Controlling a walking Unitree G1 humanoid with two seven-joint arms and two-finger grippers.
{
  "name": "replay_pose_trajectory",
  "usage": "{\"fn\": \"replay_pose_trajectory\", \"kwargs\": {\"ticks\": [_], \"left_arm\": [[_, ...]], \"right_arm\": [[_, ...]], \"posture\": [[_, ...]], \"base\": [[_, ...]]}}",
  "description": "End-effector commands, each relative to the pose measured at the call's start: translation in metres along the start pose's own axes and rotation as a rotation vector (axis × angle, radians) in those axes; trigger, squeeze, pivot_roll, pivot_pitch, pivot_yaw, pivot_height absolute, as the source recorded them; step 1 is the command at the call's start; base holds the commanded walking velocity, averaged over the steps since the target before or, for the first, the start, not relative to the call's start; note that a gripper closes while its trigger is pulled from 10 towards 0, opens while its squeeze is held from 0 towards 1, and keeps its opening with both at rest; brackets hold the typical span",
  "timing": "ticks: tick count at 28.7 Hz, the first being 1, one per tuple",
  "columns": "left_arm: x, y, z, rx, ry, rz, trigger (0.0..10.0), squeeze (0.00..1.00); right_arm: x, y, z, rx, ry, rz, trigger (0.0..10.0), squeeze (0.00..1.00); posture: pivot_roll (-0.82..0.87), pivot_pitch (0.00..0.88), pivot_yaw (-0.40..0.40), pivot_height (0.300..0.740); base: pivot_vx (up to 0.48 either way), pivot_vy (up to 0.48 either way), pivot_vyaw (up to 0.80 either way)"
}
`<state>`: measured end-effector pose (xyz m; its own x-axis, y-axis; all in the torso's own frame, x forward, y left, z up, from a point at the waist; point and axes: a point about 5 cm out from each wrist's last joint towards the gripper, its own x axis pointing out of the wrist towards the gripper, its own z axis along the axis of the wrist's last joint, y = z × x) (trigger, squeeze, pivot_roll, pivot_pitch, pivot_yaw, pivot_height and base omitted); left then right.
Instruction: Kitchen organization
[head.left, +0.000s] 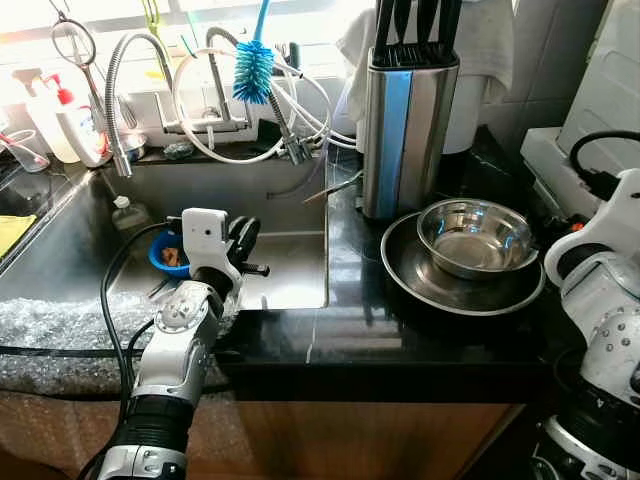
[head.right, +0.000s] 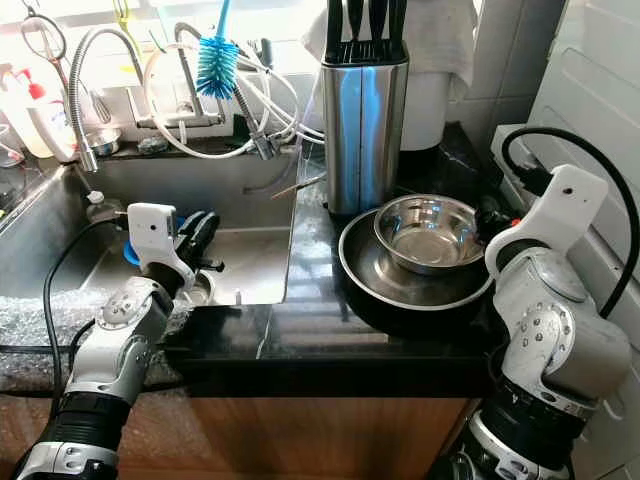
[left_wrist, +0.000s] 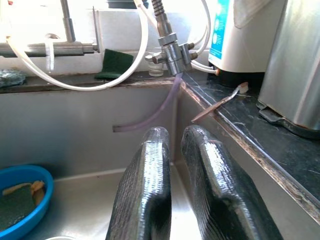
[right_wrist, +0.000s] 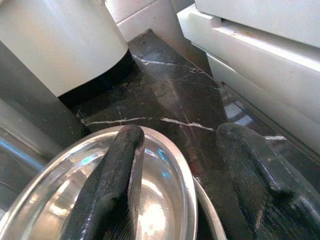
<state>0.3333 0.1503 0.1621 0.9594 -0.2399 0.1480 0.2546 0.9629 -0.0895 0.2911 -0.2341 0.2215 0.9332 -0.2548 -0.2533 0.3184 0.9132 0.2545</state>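
- Right wrist view: the right end effector (right_wrist: 175, 200) stands spread wide at the far rim of the steel bowl (right_wrist: 90, 200), one finger inside the rim, the other outside it over the black stone, and nothing is gripped yet.
- The bowl sits nested in a wider steel plate (head.left: 440, 290) on the dark tabletop (head.left: 350, 330), just in front of and beside the steel knife block (head.left: 405, 130); bowl and plate touch, the smaller resting in the larger.
- The step in hand reads as taking the bowl by its rim. To do it well, the fingers should straddle the bowl's wall alone and close squarely on it, with the outer finger kept clear of the plate's rim below, so the plate is not pinched or dragged along.
- The polished metal looks slick and thin; a shallow bite would likely let it swing or slip, so a deeper seat on the wall before lifting seems wise, then a straight lift away from the knife block.
- The left end effector (left_wrist: 182, 190) hangs over the sink (head.left: 290, 270), on the side of the knife block away from the bowl, its fingers nearly together and holding nothing.
- A blue dish (head.left: 165, 255) with a sponge lies in the sink beyond that arm; a thin stick (left_wrist: 220, 102) rests on the sink's edge near the knife block; a blue bottle brush (head.left: 253, 65) hangs at the taps behind.
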Motion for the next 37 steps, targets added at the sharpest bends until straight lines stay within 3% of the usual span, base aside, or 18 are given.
{"fn": "replay_pose_trajectory", "kwargs": {"ticks": [1,12,26,27,28,29,30,31,33,34,35,37], "left_arm": [[0.001,0.005,0.003,0.021,-0.002,0.017,10.0,0.00],[0.000,0.004,0.003,0.021,0.000,0.017,10.0,0.00],[0.001,0.003,0.005,0.022,-0.007,0.013,10.0,0.00],[0.001,0.002,0.005,0.022,-0.007,0.013,10.0,0.00],[0.001,0.002,0.005,0.021,-0.007,0.012,10.0,0.00],[0.001,0.002,0.005,0.021,-0.007,0.011,10.0,0.00],[0.001,0.002,0.005,0.022,-0.007,0.010,10.0,0.00],[0.001,0.002,0.005,0.022,-0.006,0.010,10.0,0.00],[0.001,0.002,0.005,0.022,-0.006,0.010,10.0,0.00],[0.001,0.002,0.004,0.022,-0.006,0.009,10.0,0.00],[0.001,0.002,0.005,0.022,-0.007,0.008,10.0,0.00],[0.001,0.002,0.005,0.023,-0.007,0.007,10.0,0.00]], "right_arm": [[0.001,0.003,-0.006,-0.015,0.043,0.002,10.0,0.00],[0.002,0.002,-0.011,-0.014,0.071,-0.011,10.0,0.00],[0.003,0.013,-0.016,-0.041,0.100,0.054,10.0,0.00],[0.003,0.012,-0.017,-0.041,0.101,0.055,8.6,0.00],[0.003,0.013,-0.017,-0.040,0.102,0.056,8.6,0.00],[0.003,0.013,-0.017,-0.040,0.102,0.058,5.5,0.00],[0.003,0.013,-0.016,-0.040,0.103,0.059,5.5,0.00],[0.003,0.014,-0.017,-0.043,0.106,0.060,4.7,0.00],[0.004,0.013,-0.017,-0.044,0.108,0.060,4.9,0.00],[0.004,0.013,-0.018,-0.045,0.109,0.059,6.9,0.00],[0.004,0.013,-0.018,-0.045,0.109,0.058,9.5,0.00],[0.004,0.013,-0.017,-0.043,0.106,0.053,10.0,0.00]], "posture": [[-0.11,0.000,0.098,0.740],[-0.11,0.000,0.098,0.740],[-0.11,0.000,0.095,0.740],[-0.11,0.000,0.095,0.740],[-0.11,0.000,0.095,0.740],[-0.11,0.000,0.095,0.740],[-0.11,0.000,0.095,0.740],[-0.11,0.000,0.095,0.740],[-0.11,0.000,0.093,0.740],[-0.11,0.000,0.091,0.740],[-0.11,0.000,0.091,0.740],[-0.11,0.000,0.091,0.740]], "base": [[0.000,0.000,0.00],[0.000,0.000,0.00],[0.000,0.000,0.00],[0.000,0.000,0.00],[0.000,0.000,0.00],[0.000,0.000,0.00],[0.000,0.000,0.00],[0.000,0.000,0.00],[0.000,0.000,0.00],[0.000,0.000,0.00],[0.000,0.000,0.00],[0.000,0.000,0.00]]}}
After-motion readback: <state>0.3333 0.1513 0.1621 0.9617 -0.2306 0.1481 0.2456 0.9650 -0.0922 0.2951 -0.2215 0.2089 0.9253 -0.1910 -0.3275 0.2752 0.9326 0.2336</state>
